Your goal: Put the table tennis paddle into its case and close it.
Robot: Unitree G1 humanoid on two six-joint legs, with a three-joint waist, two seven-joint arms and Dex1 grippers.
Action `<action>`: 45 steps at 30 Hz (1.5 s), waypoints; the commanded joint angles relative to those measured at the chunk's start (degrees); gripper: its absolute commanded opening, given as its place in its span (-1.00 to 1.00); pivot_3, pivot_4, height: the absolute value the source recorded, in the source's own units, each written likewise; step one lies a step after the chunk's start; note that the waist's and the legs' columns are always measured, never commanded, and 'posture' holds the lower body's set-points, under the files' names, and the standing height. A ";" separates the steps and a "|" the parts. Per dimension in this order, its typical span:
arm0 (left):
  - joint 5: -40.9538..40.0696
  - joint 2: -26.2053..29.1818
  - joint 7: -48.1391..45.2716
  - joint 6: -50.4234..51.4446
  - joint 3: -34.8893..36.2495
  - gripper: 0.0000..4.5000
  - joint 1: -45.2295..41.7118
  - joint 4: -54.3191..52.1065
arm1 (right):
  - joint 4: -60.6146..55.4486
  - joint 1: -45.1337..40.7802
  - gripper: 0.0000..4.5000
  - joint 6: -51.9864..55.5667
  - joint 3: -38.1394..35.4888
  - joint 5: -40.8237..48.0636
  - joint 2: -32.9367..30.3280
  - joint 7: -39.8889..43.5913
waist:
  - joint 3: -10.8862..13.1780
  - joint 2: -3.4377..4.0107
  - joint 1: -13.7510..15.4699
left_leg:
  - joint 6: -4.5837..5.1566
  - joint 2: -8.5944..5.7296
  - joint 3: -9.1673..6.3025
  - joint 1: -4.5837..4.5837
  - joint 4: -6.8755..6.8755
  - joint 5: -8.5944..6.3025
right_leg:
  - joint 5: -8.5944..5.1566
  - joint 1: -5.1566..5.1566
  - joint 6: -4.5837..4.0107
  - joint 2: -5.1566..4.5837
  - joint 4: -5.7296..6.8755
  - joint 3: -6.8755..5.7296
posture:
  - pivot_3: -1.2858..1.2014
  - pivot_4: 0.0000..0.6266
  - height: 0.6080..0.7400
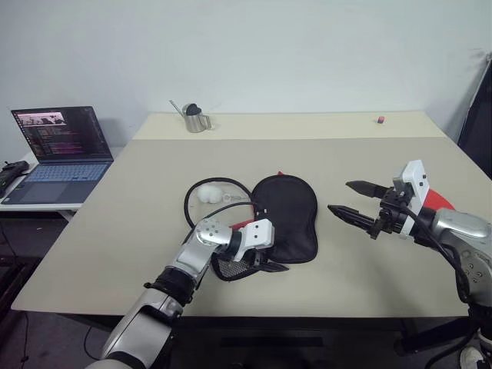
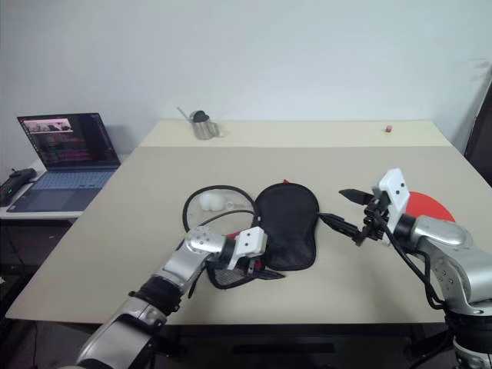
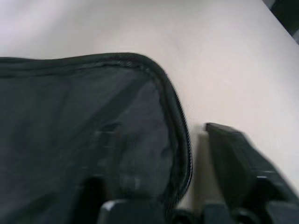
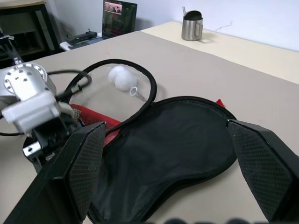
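Paddle [image 2: 427, 206] flat on the tabletop [image 1: 138, 231] behind the right arm, not yet in the case [image 1: 286, 217], which lies mid-table with black lining up. Left claw [image 1: 267, 266] at the case's near edge, parted, gripping nothing; right claw [image 1: 355, 199] wide apart, empty. All of the insertion and zipping left, by the look.

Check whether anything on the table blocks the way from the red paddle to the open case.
Nothing on the table does. The paddle lies right of the case; the right tool hovers open between them.

One case [image 1: 286, 215], one paddle [image 2: 427, 206], one laptop [image 1: 60, 152], one cup [image 1: 197, 119], one pom-pom [image 1: 208, 194].
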 commanded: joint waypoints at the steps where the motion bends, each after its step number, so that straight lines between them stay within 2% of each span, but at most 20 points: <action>1: -4.29 2.50 1.54 5.89 4.53 0.69 3.09 -10.11 | 1.21 -2.51 1.00 -0.92 0.29 0.16 0.63 -0.16 | 0.00 0.00 -0.03 | 0.00 0.00 0.00 0.00 0.00 0.00 | 0.00 0.00 0.00 0.00 0.01 0.00 | 0.03 -0.52 1.00; 5: -11.81 5.21 4.39 18.16 11.06 0.69 7.44 -21.78 | 5.19 -5.21 1.00 -1.34 2.09 -1.51 2.53 -1.72 | 0.00 0.00 -0.01 | 0.00 0.01 -0.03 0.00 0.00 0.00 | 0.00 -0.01 0.00 0.01 0.01 0.02 | 0.03 -0.52 1.00; 9: -18.80 7.28 10.08 27.56 19.91 0.69 10.19 -28.64 | 10.44 -8.54 1.00 0.96 3.05 -2.71 5.46 -5.19 | 0.00 0.00 -0.02 | 0.00 0.02 -0.02 0.03 0.00 0.00 | 0.00 -0.02 -0.01 0.02 0.06 0.04 | 0.03 -0.52 1.00; 12: -22.16 8.74 13.10 31.99 24.37 0.69 11.60 -31.49 | 13.08 -10.11 1.00 2.95 4.17 -3.63 6.73 -7.22 | 0.00 0.00 0.01 | -0.01 0.05 0.01 0.07 -0.02 0.00 | 0.00 -0.02 -0.01 0.04 0.05 0.09 | 0.03 -0.52 1.00; 16: -24.72 11.20 17.60 35.34 30.73 0.69 15.63 -34.84 | 19.05 -13.21 1.00 4.75 9.18 -7.82 10.13 -10.09 | 0.00 0.00 -0.07 | -0.02 0.03 0.05 0.09 -0.03 0.00 | 0.00 -0.04 -0.02 0.04 0.05 0.15 | 0.03 -0.52 1.00; 22: -27.81 12.96 19.19 38.16 32.58 0.69 17.71 -37.55 | 28.81 -17.55 1.00 2.64 13.73 -14.08 14.63 -12.54 | 0.00 0.00 0.05 | -0.03 0.04 0.10 0.08 -0.03 0.00 | 0.00 -0.06 -0.02 0.04 0.05 0.20 | 0.03 -0.52 1.00; 30: -28.08 14.30 20.28 37.95 31.61 0.69 17.88 -37.93 | 43.28 -22.67 1.00 -3.69 14.54 -21.25 19.12 -15.51 | 0.00 0.00 -0.01 | -0.04 0.03 0.18 0.10 -0.06 0.00 | 0.00 -0.11 -0.03 0.05 0.05 0.28 | 0.03 -0.52 1.00; 40: -27.71 14.12 21.43 37.48 30.44 0.69 18.06 -38.50 | 45.28 -24.49 1.00 -1.32 14.43 -21.36 22.45 -12.20 | 0.00 0.00 -0.29 | -0.05 0.10 0.46 0.10 -0.08 -0.01 | 0.01 -0.36 -0.03 0.16 0.22 0.63 | 0.03 -0.52 1.00; 43: -27.74 14.01 21.66 37.47 30.26 0.71 18.04 -38.59 | 44.86 -24.86 0.74 -0.19 14.87 -21.22 23.80 -11.12 | 0.00 0.00 -0.59 | -0.05 0.12 0.49 0.10 -0.08 -0.01 | 0.01 -0.39 -0.04 0.17 0.24 0.68 | 0.03 -0.52 1.00; 45: -27.80 14.03 21.81 37.44 30.17 0.71 18.07 -38.68 | 45.11 -25.15 0.44 -0.06 15.08 -21.63 24.68 -10.87 | 0.00 0.00 -0.77 | -0.05 0.11 0.52 0.10 -0.08 -0.02 | 0.01 -0.41 -0.04 0.17 0.26 0.71 | 0.03 -0.52 1.00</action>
